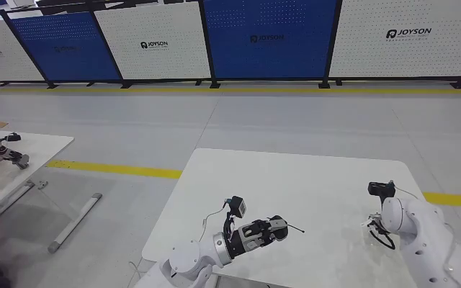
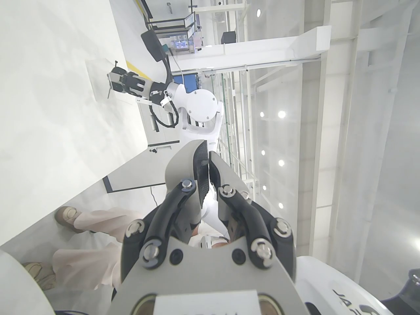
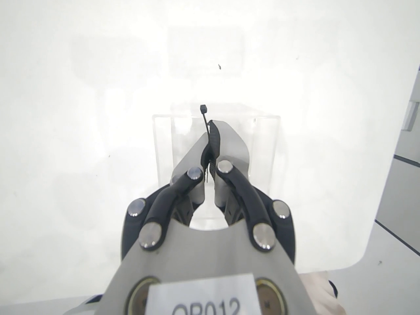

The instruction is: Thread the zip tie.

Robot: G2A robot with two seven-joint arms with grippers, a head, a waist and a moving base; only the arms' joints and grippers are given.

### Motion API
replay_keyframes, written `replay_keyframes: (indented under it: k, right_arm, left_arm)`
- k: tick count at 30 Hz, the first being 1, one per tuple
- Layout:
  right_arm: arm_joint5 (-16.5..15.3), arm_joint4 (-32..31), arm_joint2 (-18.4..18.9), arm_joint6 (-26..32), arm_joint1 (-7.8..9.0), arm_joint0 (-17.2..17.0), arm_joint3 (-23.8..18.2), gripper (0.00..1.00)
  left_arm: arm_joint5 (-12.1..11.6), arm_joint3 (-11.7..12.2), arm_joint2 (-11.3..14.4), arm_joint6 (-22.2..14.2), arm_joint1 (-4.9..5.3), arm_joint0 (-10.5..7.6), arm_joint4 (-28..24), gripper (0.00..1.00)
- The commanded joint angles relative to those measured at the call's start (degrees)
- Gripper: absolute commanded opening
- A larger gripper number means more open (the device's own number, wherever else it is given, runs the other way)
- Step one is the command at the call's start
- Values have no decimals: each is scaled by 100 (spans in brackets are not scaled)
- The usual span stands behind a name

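R gripper [image 3: 210, 129] clenched on zip tie [image 3: 205, 118], tail hidden in its grip; L gripper [image 2: 208, 156] closed, contents unclear.

**Zip tie** [image 3: 203, 113]: a thin black strap with a small square head. The strap is pinched between the closed fingers of the right gripper [image 3: 211, 129]. The head and a short length of strap project just beyond the fingertips, in line with the fingers, and the rest runs back between the pads. The tie is held over the clear box [image 3: 162, 152]; whether the head touches the box cannot be told.

**Second strip** [image 1: 295, 230]: a thin, straight black line. It projects roughly level from the closed tip of the left gripper [image 1: 281, 229], well apart from the box. Whether it is another tie cannot be told.
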Motion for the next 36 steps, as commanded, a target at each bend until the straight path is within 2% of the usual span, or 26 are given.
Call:
replay_keyframes:
  k: [1,4,6,8,11,13,14,18,36]
  right_arm:
    - [27,-12,2,0,22,-46,-100,0]
    - [165,-107,77,0,69,-205,-451,0]
    - [241,-249,240,0,106,-447,-899,0]
    - [241,-479,569,-61,130,-828,-1575,0]
    - [241,-708,1155,-622,99,-1637,-2625,0]
    - [241,-811,1553,-1367,15,-2219,-3193,0]
    - [241,-773,1694,-1626,-31,-2418,-3335,0]
    - [241,-445,2039,-2517,-228,-2874,-3508,0]
    - [241,-443,2048,-2553,-238,-2893,-3501,0]
  left_arm:
    - [0,0,0,0,0,0,0,0]
    - [0,0,0,0,0,0,0,0]
    - [0,0,0,0,0,0,0,0]
    - [0,0,0,0,0,0,0,0]
    - [0,0,0,0,0,0,0,0]
    - [0,0,0,0,0,0,0,0]
    - [0,0,0,0,0,0,0,0]
    - [0,0,0,0,0,0,0,0]
    - [0,0,0,0,0,0,0,0]
